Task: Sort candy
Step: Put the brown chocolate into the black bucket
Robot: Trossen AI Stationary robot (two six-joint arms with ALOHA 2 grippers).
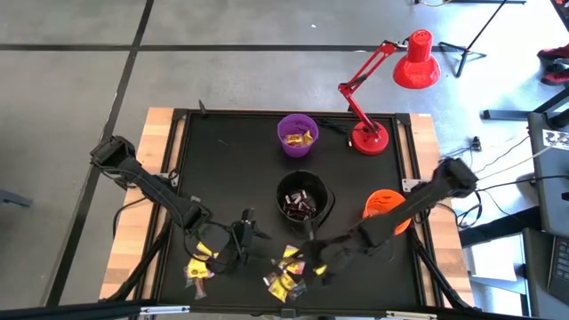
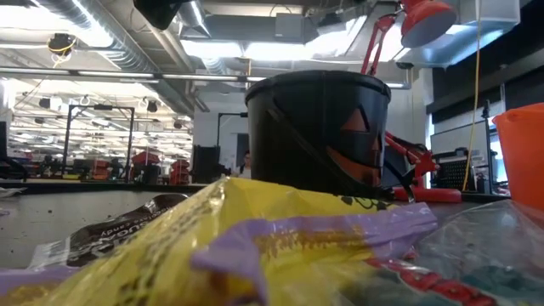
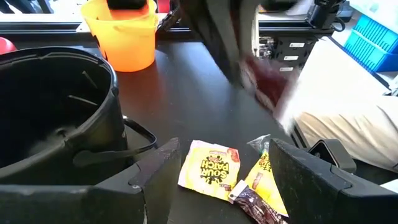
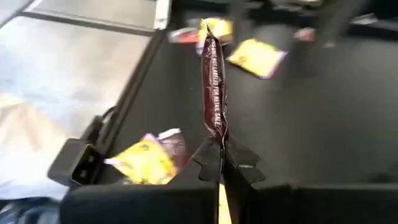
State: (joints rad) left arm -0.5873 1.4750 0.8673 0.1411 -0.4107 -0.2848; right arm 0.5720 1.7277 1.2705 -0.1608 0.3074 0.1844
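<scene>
The candy (image 1: 286, 269) is scattered in two small heaps on the near part of the black surface (image 1: 231, 169), in front of the black bowl (image 1: 303, 201); some pieces already lie in that bowl and in the purple bowl (image 1: 297, 135), while the orange bowl (image 1: 384, 206) stands to the right. The pieces are judged to be very light, with thin, crinkly, slippery wrappers that flex and swing when lifted; a crimped wrapper end or the flat middle is probably best pinched, one piece at a time.

The right hand (image 4: 221, 163) is closed tight on the end of a dark brown wrapped candy (image 4: 213, 81), which hangs down limply from the fingertips above the surface. The left hand (image 3: 214, 169) is held partly open and empty, low over a yellow Sour Patch packet (image 3: 209, 169) beside the black bowl, with nothing touched by its fingers (image 3: 157, 168).
</scene>
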